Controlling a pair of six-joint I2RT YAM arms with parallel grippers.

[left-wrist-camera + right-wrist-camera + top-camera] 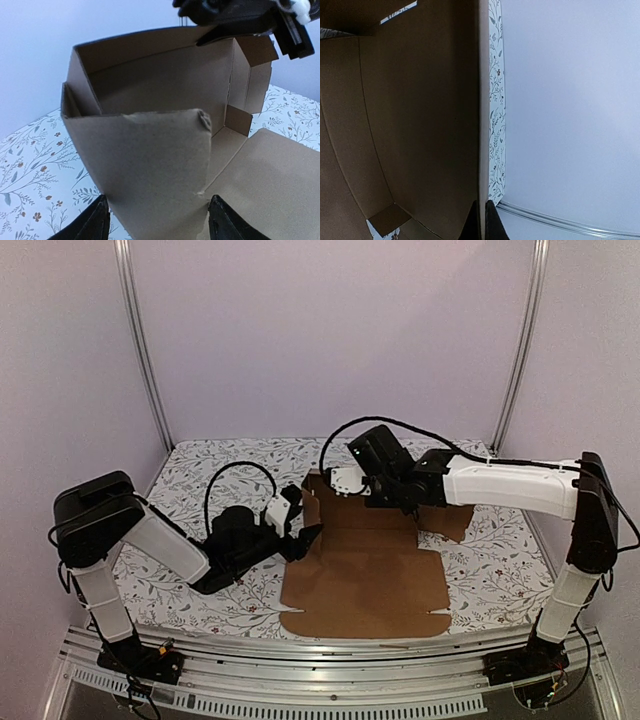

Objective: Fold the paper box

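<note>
1. The floral-patterned bench (200, 475) is carrying the paper box (365, 575) at its middle, with the far walls standing up and the wide panel lying flat (plain brown cardboard).
2. The right tool (482, 215) is pinching the upright far wall's top edge, clamped together on it.
3. The left tool (160, 220) is standing wide apart, with a raised side flap sitting in the gap.

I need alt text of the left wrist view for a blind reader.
A brown paper box stands half folded, its near flap raised between the open left fingers. The right fingers pinch the far wall's top edge, above a flowered table.
</note>
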